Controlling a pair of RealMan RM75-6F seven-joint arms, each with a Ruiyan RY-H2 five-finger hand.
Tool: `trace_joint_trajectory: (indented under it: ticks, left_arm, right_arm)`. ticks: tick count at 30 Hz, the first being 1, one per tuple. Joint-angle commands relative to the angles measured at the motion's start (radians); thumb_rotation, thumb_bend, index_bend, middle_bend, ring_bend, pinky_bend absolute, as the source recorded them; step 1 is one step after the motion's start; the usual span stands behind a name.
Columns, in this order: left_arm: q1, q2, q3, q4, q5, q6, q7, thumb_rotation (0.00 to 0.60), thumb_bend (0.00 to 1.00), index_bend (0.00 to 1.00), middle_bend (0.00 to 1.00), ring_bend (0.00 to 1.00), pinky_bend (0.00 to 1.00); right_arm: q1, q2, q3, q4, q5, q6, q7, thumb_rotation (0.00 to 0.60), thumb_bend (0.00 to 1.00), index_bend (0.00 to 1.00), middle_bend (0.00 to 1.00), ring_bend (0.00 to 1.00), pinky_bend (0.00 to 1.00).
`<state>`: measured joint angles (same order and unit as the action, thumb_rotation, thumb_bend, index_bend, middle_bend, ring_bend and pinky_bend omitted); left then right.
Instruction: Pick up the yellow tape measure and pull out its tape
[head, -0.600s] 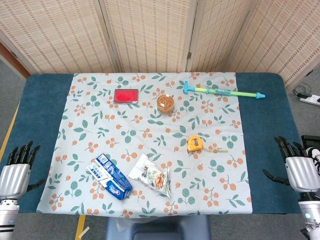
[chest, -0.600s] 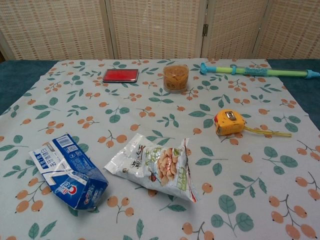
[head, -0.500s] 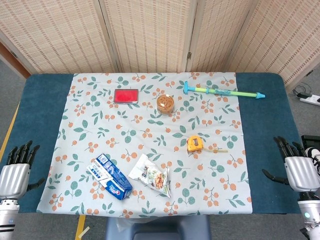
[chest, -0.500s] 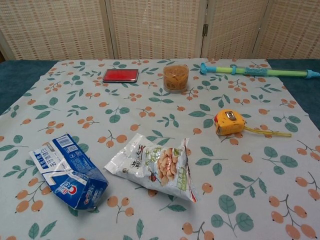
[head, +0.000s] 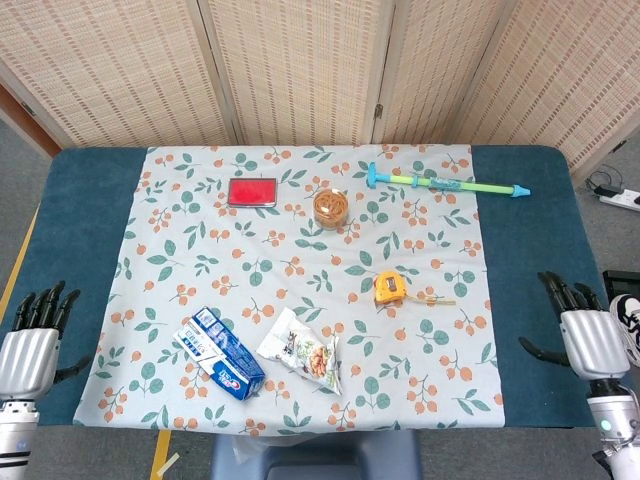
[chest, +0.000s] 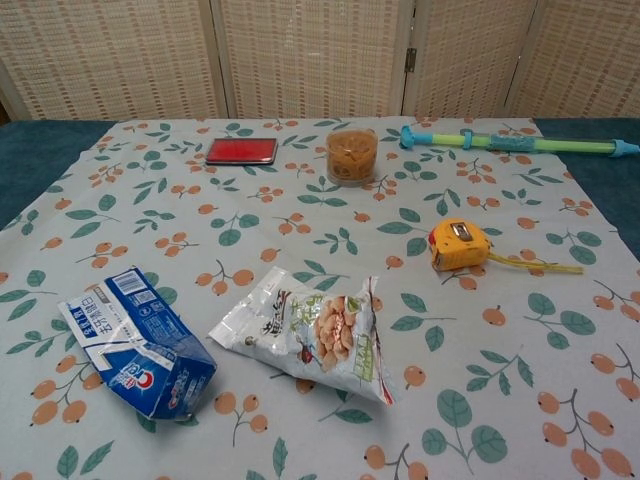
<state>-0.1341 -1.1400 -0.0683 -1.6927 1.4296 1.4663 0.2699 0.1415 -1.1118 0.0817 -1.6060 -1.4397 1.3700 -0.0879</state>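
The yellow tape measure (head: 390, 288) (chest: 458, 245) lies on the floral cloth right of centre, with a short length of tape (chest: 540, 264) trailing to its right. My right hand (head: 582, 334) hovers open at the table's right edge, well to the right of the tape measure, fingers spread. At the left edge my left hand (head: 30, 346) is open too, fingers apart, holding nothing. Neither hand shows in the chest view.
On the floral cloth (head: 230, 250) lie a blue toothpaste box (head: 222, 367), a snack bag (head: 303, 351), a red case (head: 251, 192), a jar of rubber bands and a long green-blue toy water gun (head: 445, 184) at the back.
My right hand has shifted slightly leftward toward the table. Nothing else moved.
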Motion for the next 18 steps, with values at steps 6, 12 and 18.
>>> trace_joint_trajectory:
  ticks: [6,12,18]
  left_arm:
    - [-0.001,0.002,-0.001,-0.004,-0.004,-0.004,-0.004,0.6,0.2,0.17,0.05,0.08,0.0]
    - [0.004,0.002,0.002,-0.008,-0.006,0.0,-0.003,0.6,0.2,0.18,0.05,0.08,0.0]
    - [0.008,0.012,0.004,-0.016,-0.017,-0.006,-0.004,0.6,0.2,0.2,0.06,0.09,0.0]
  right_arm:
    - [0.116,-0.035,0.038,0.016,0.032,-0.15,-0.054,0.457,0.25,0.0,0.12,0.24,0.14]
    - [0.25,-0.101,0.067,0.071,0.04,-0.305,-0.091,0.473,0.25,0.0,0.11,0.2,0.14]
    - [0.372,-0.192,0.08,0.139,0.057,-0.442,-0.132,0.486,0.25,0.01,0.12,0.19,0.14]
